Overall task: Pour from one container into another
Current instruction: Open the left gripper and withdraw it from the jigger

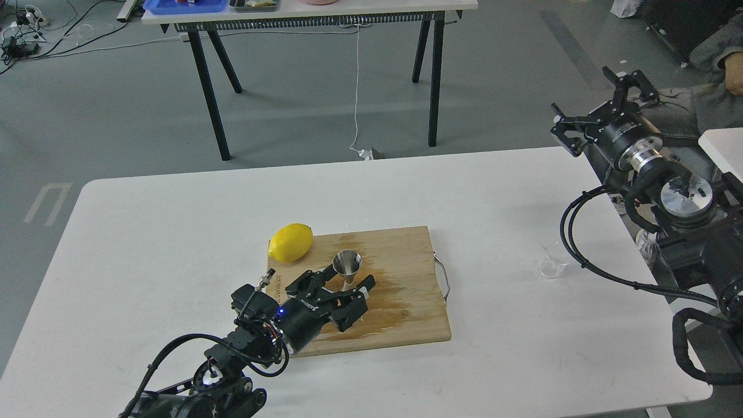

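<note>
The shiny steel jigger (347,265) stands upright on the wooden cutting board (400,302), just right of the lemon (291,242). My left gripper (335,284) is open, its fingers spread just in front of the jigger's base and not closed on it. The tiny clear glass cup (551,262) sits on the white table (174,232) near the right edge, partly behind a black cable. My right gripper (598,98) is open and raised well beyond the table's far right corner, far from the cup.
A wet stain spreads over the board's middle and front. A metal handle (444,278) sticks out of the board's right side. Another table (313,11) with black legs stands behind. Thick cables of my right arm hang by the glass cup.
</note>
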`<state>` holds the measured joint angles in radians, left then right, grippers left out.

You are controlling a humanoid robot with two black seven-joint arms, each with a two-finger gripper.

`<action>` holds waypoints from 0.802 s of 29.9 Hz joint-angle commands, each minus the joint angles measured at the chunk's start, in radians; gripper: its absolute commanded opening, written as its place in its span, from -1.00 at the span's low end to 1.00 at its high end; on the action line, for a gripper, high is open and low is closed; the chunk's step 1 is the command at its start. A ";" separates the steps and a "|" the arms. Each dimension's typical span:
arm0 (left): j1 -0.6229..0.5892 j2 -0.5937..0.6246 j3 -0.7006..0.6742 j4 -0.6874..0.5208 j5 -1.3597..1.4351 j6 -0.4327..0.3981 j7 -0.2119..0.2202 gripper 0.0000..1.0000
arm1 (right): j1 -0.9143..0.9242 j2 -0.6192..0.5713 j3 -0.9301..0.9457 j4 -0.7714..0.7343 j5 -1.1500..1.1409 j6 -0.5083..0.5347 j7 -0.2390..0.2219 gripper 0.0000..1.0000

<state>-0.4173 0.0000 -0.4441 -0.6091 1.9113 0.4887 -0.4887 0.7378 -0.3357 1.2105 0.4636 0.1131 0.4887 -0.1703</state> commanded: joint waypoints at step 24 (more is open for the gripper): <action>0.029 0.047 -0.013 -0.006 -0.006 0.000 0.000 0.83 | -0.066 -0.034 0.011 0.043 -0.001 0.000 0.002 0.99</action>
<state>-0.3900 0.0396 -0.4568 -0.6146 1.9057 0.4887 -0.4887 0.6722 -0.3698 1.2209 0.5065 0.1120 0.4887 -0.1688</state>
